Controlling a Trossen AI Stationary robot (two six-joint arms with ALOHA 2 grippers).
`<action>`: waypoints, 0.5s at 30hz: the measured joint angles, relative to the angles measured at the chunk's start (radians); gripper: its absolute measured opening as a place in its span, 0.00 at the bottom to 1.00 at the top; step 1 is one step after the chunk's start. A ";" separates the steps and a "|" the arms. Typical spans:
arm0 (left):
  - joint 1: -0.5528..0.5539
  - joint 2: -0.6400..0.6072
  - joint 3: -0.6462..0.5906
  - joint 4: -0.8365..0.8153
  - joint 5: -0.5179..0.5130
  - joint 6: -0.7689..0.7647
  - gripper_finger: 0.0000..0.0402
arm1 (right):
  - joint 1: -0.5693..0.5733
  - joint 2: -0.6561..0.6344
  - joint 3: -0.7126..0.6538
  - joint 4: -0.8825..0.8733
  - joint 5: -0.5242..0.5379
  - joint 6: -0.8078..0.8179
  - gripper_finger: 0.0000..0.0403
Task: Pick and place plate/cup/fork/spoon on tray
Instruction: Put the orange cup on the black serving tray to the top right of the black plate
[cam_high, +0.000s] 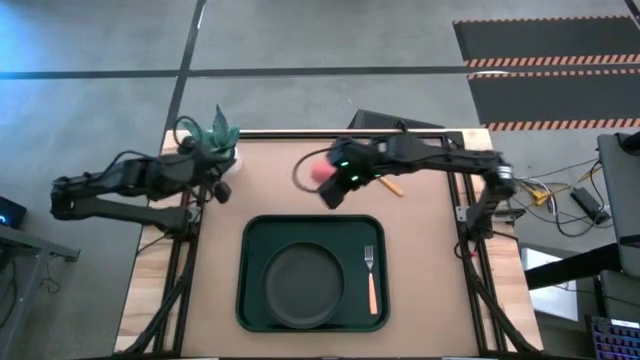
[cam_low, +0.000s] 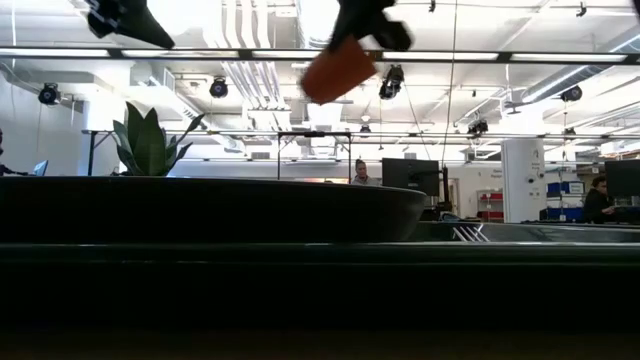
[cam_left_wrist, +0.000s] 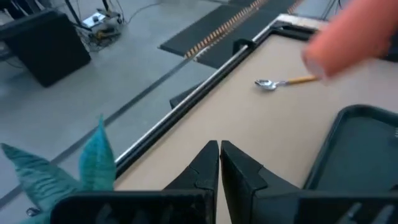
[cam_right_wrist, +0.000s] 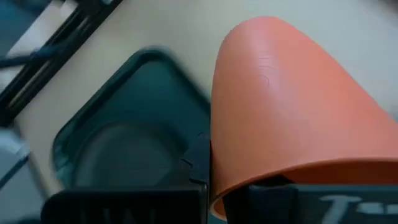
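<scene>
The dark green tray (cam_high: 250, 300) lies at the table's near middle with the dark plate (cam_high: 300, 285) and the orange-handled fork (cam_high: 371, 275) on it. My right gripper (cam_high: 335, 188) is shut on the red cup (cam_high: 322, 172), high above the table just beyond the tray's far edge. The cup also shows in the low view (cam_low: 340, 70) and the right wrist view (cam_right_wrist: 292, 106). The spoon (cam_left_wrist: 273, 83) lies flat on the table behind the tray, partly under the right arm (cam_high: 392, 186). My left gripper (cam_left_wrist: 219, 163) is shut and empty near the table's far left corner. My right gripper holds the cup at its open end (cam_right_wrist: 214, 180). One finger (cam_right_wrist: 198, 158) lies on the outside of the wall; the cup hides the other. The cup is lifted clear of the table and tilted, its closed bottom pointing away from the gripper (cam_low: 320, 85).
A white pot with a green plant (cam_high: 218, 135) stands at the table's far left corner, beside my left gripper. The tray (cam_right_wrist: 124, 118) has bare floor on the left side of the plate. People and desks show in the room beyond the table.
</scene>
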 joint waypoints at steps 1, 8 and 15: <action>0.000 -0.012 0.000 -0.003 -0.006 0.000 0.00 | 0.005 0.039 0.034 -0.003 -0.036 -0.013 0.02; 0.000 -0.069 -0.003 -0.054 -0.019 -0.007 0.00 | 0.033 0.298 0.306 -0.213 -0.209 -0.051 0.02; 0.000 -0.073 -0.005 -0.054 -0.019 -0.007 0.00 | 0.052 0.425 0.403 -0.524 -0.259 -0.035 0.02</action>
